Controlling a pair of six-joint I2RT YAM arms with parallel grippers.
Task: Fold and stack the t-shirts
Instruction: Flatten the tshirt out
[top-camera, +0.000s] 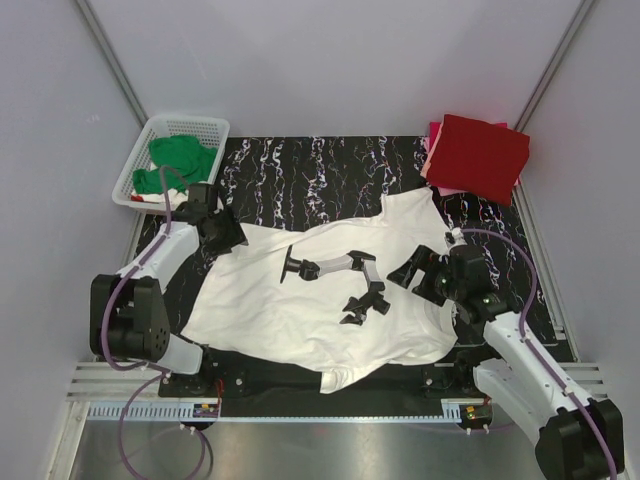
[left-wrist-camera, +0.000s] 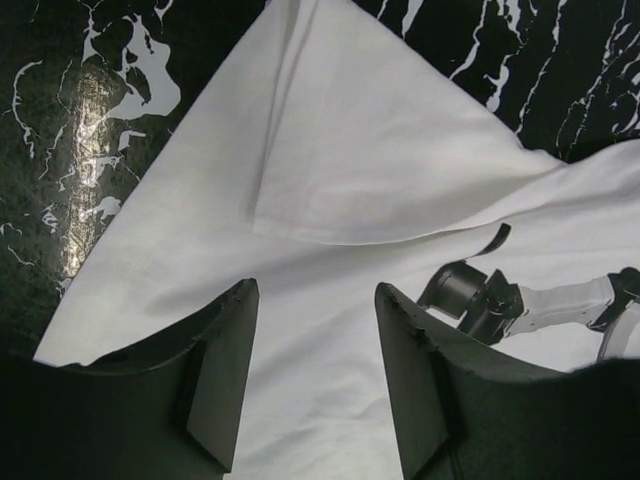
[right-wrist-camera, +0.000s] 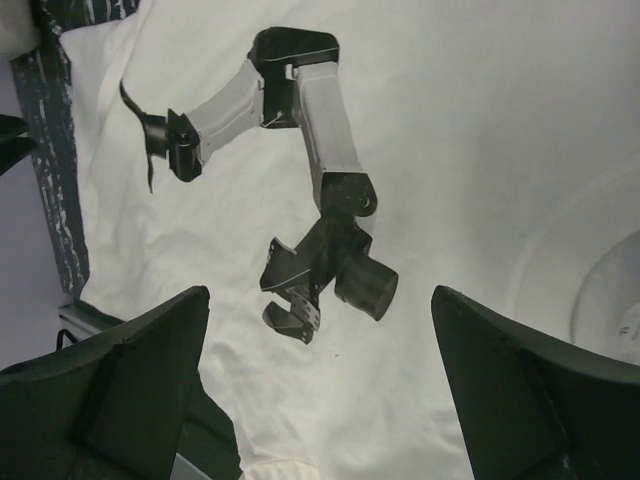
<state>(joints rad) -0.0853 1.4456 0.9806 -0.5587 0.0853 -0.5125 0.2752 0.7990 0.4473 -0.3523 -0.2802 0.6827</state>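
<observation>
A white t-shirt with a black robot-arm print lies spread out on the black marbled table. My left gripper is open and empty, just above the shirt's far-left corner. My right gripper is open and empty, over the shirt's right side near the collar. The print shows in the right wrist view. Folded red and pink t-shirts are stacked at the far right. A green t-shirt lies in the basket.
A white lattice basket stands at the far left corner. Grey walls close in the table on three sides. A metal rail runs along the near edge.
</observation>
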